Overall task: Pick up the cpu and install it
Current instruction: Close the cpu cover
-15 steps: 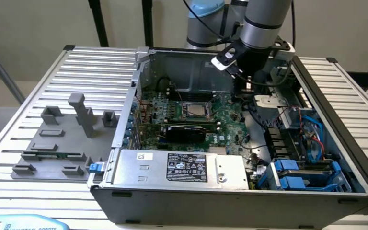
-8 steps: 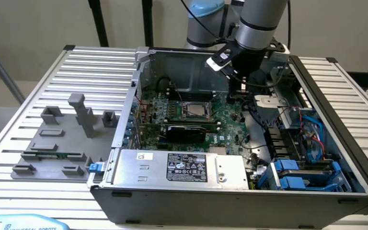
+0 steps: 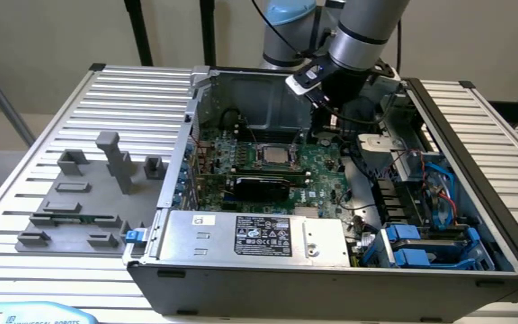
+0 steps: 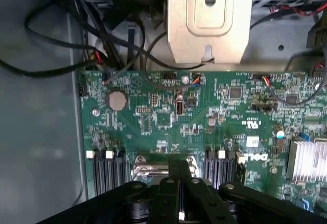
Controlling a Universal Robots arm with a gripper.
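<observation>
the gripper (image 3: 328,125) (image 4: 179,169) hangs inside the computer case (image 3: 475,202) over the motherboard's (image 4: 168,117) far edge, its fingers clenched together with nothing seen between them. the cpu (image 3: 272,156) lies in its socket near the board's middle, apart from the fingers. black cables (image 4: 61,60) crowd the far edge; a power supply (image 3: 250,236) lines the case's near edge.

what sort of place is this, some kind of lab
Most likely a robotics lab bench for computer assembly: an open computer case sits on a slatted metal table, grey fixture blocks stand on the table at the exterior view's left, and a robot arm reaches into the case.
</observation>
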